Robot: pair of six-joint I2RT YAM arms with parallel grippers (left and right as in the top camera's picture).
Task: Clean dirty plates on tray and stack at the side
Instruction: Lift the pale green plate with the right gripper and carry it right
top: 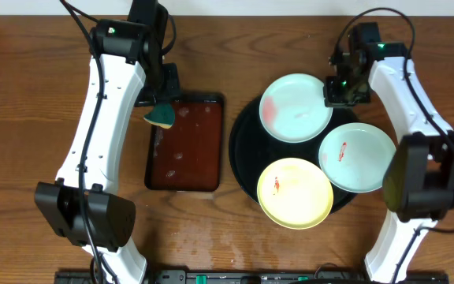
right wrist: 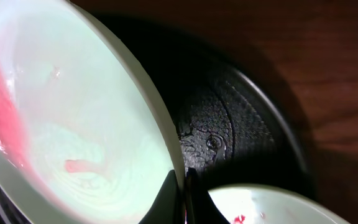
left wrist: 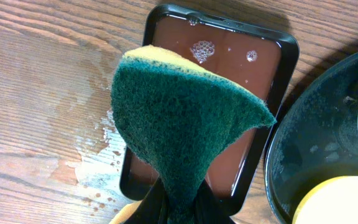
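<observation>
Wooden table [top: 22, 118] under both arms, and by my read we're in the scrubbing step, first plate up. The left gripper [left wrist: 178, 210] is clamped tight on a green-and-yellow sponge [left wrist: 179, 124], dangling it above the far corner of the soapy brown tray [top: 186, 162]. Over on the black tray [top: 243, 150], the right gripper [right wrist: 182, 198] has its jaws pinched on the rim of the upper mint plate [top: 295, 108], pink smear spread down its left side. It may be tipped up slightly, hard to say. The second mint plate [top: 357, 158] and the yellow plate [top: 295, 193] lie on the black tray too, each with a red mark; nothing is stacked at the side yet. Next, that held plate needs to cross to the sponge, which is to wipe the smear while the right side steadies it. Left arm reaches long and forward, wrist dropped; right arm reaches forward, wrist turned inward toward the plate.
</observation>
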